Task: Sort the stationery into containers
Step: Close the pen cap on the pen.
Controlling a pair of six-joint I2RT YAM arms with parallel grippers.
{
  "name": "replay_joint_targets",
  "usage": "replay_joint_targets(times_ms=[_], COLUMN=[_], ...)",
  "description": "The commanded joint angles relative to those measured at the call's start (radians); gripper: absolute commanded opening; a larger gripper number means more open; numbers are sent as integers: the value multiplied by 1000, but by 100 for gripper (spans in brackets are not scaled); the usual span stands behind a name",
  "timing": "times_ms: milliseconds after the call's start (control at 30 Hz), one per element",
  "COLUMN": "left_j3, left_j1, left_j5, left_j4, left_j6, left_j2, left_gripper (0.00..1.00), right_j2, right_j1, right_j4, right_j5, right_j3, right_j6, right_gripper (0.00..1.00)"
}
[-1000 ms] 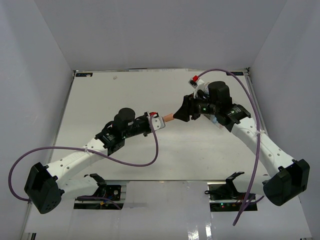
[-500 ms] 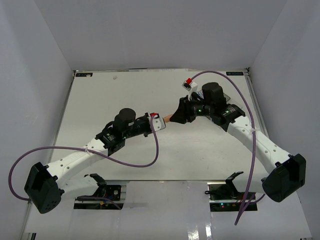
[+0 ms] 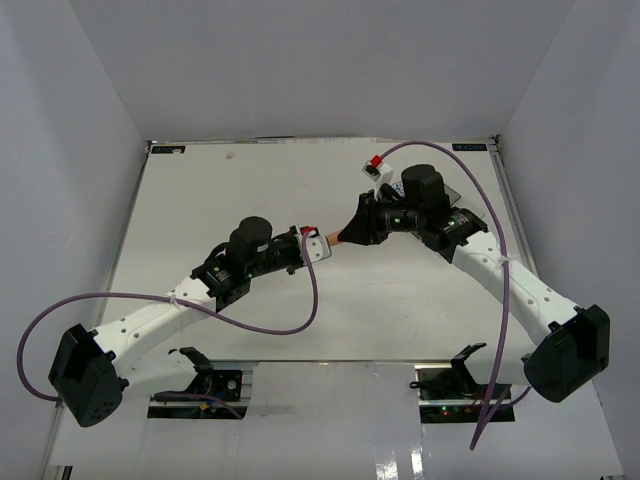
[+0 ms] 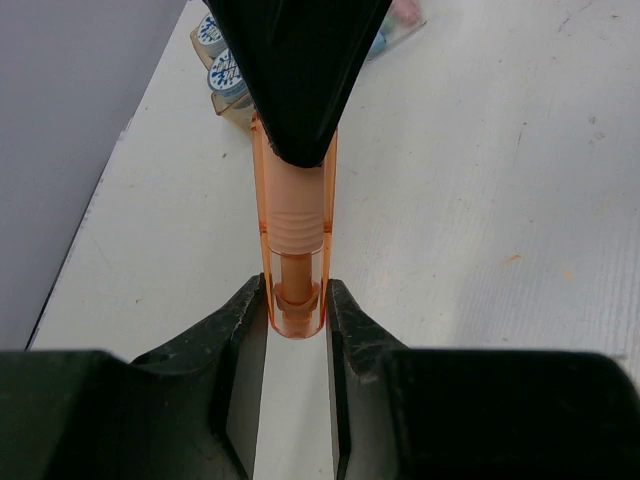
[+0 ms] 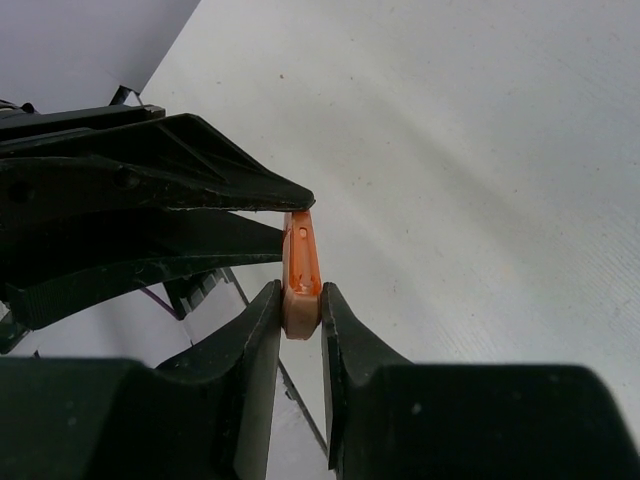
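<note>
A translucent orange pen-shaped plastic piece (image 3: 336,238) hangs over the middle of the white table (image 3: 200,200), lifted clear of it. The left gripper (image 4: 295,303) is clamped on one end and the right gripper (image 5: 302,308) is pinched tight on the other. Left of the orange piece and nearer than it, bare tabletop runs to the grey side wall (wide room there). Beyond the orange piece, past the right gripper, sits the cluster of clear plastic trays: an amber tray (image 4: 226,104) holds two round blue-and-white rolls (image 4: 228,72), and a clear tray (image 4: 398,33) beside it holds pink and blue pastel pieces.
</note>
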Motion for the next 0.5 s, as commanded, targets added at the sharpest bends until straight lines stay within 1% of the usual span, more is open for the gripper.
replay_joint_targets(times_ms=[0,167,300,367,467], left_j3=[1,3,-8,-16,-17], left_j1=[-14,-16,-17,-17,-17], left_j5=[15,10,4,8,30], left_j4=[23,32,56,75,88], left_j6=[3,-2,-6,-12,-22], left_j2=[-10,-18,-47,-58,-69], left_gripper=[12,9,3,0,0], right_j2=[21,33,48,53,68], right_j1=[19,35,39,42,58], right_j4=[15,-4,-13,-10,-4], right_j5=[-9,7,25,28,27], right_j3=[-3,-17,-43,-58,-64], right_j6=[4,6,10,13,19], right_gripper=[17,11,8,8,8])
